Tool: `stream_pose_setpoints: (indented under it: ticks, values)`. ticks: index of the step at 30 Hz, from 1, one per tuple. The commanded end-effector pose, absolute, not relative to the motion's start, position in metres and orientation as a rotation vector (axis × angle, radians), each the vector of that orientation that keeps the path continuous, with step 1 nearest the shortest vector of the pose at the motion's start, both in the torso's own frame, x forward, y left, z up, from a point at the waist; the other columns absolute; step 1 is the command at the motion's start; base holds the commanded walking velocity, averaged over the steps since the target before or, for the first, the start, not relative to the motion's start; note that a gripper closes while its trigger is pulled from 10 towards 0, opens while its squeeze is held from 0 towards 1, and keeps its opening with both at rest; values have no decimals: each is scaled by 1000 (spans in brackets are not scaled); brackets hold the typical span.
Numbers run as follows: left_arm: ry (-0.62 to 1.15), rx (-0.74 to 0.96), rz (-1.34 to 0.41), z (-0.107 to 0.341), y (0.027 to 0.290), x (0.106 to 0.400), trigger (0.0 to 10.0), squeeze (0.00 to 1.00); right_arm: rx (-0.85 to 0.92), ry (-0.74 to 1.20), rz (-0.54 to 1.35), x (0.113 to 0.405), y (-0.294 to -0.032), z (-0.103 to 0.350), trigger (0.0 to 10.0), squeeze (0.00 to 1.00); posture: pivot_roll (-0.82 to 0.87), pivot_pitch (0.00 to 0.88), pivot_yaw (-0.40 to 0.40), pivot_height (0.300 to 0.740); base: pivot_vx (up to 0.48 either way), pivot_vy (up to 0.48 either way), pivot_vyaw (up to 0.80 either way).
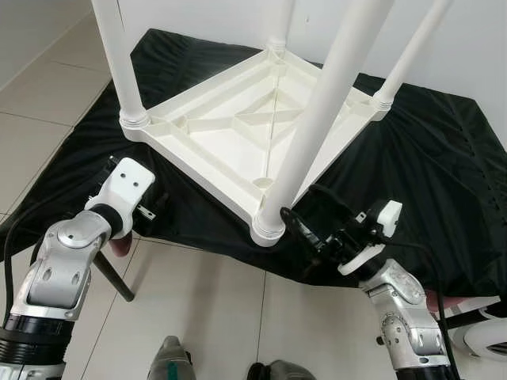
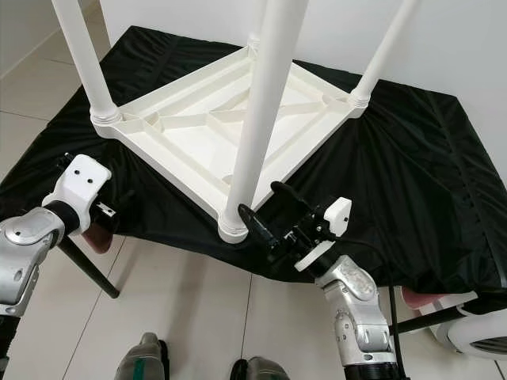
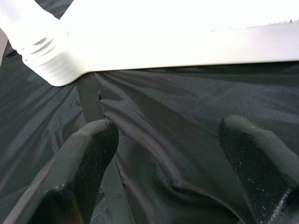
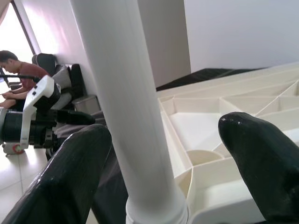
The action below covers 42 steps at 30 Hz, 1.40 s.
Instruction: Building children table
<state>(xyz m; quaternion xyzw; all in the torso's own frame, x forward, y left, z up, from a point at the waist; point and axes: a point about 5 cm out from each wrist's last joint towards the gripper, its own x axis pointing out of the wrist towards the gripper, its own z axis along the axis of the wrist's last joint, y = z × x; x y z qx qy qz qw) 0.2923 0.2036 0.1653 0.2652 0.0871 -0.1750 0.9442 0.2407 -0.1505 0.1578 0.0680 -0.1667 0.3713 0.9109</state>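
The white children's table (image 1: 238, 127) lies upside down on the black-covered counter (image 1: 428, 158), its legs pointing up. The right pincer (image 2: 269, 214) is open just short of the near leg (image 1: 317, 119), close to its bottom. The left pincer (image 3: 163, 154) is open beside the table's corner.

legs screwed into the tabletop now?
4: near leg by the right tool, left leg, far leg, right leg.
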Motion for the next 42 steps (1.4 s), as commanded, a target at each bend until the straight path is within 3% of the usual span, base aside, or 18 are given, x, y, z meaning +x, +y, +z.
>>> stream_pose_setpoints:
  ticks: [1, 12, 20, 23, 28, 42]
  values:
    - [180, 546, -384, 162, 200, 292, 10000, 0, 143, -360, 766, 239, -155, 161, 10000, 0, 66, 78, -81, 740, 0, 0, 0]
    - [171, 538, -373, 163, 198, 291, 10000, 0, 111, -340, 828, 246, -118, 155, 10000, 0, 78, 77, -103, 740, 0, 0, 0]
    - [170, 537, -372, 163, 198, 290, 10000, 0, 103, -336, 810, 247, -114, 154, 10000, 0, 81, 77, -108, 740, 0, 0, 0]
    - [174, 531, -367, 161, 198, 287, 10000, 0, 108, -343, 654, 257, -111, 156, 10000, 0, 85, 82, -124, 740, 0, 0, 0]
    - [181, 528, -373, 158, 197, 285, 10000, 0, 128, -345, 523, 262, -118, 157, 10000, 0, 74, 85, -119, 740, 0, 0, 0]
    - [182, 537, -417, 156, 190, 286, 10000, 0, 185, -375, 421, 249, -138, 160, 10000, 0, 54, 83, -94, 740, 0, 0, 0]
